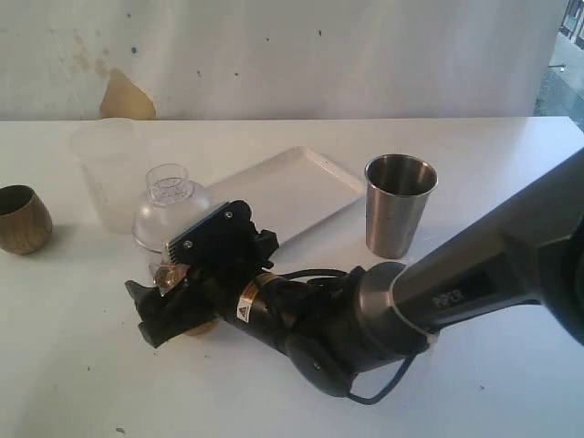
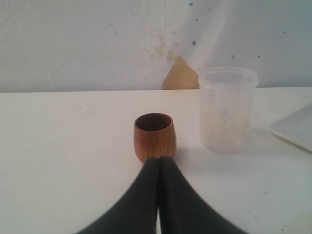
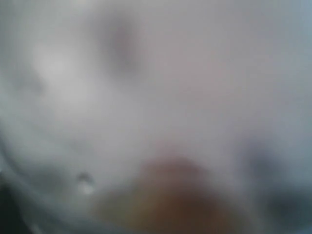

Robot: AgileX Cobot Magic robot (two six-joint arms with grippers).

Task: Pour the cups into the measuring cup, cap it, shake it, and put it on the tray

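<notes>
My right fingers (image 1: 196, 230) stand wide around the upright measuring cup (image 1: 169, 274), which wears its dome cap (image 1: 170, 208). I cannot tell if they touch it. The tray (image 1: 306, 182) lies just behind. My left fingers (image 2: 141, 207), pressed together, face the wood cup (image 2: 154, 137), well apart.

Your table (image 1: 73, 365), white, as seen from outside, left to right:
- Wooden cup (image 1: 20, 219): upright, at the far left edge.
- Frosted cup (image 1: 105, 173): upright, toward the back.
- Clear dome cap (image 1: 169, 208): neck up, just beside the frosted cup.
- Tray (image 1: 297, 187): white, lying flat at mid-table.
- Steel tumbler (image 1: 399, 205): upright, just right of the tray.
- Right arm (image 1: 474, 283): reaches in across the middle. Right gripper (image 1: 155, 278): jaws spread wide about the measuring cup (image 1: 170, 272) under the dome; you cannot tell whether they touch it.
</notes>
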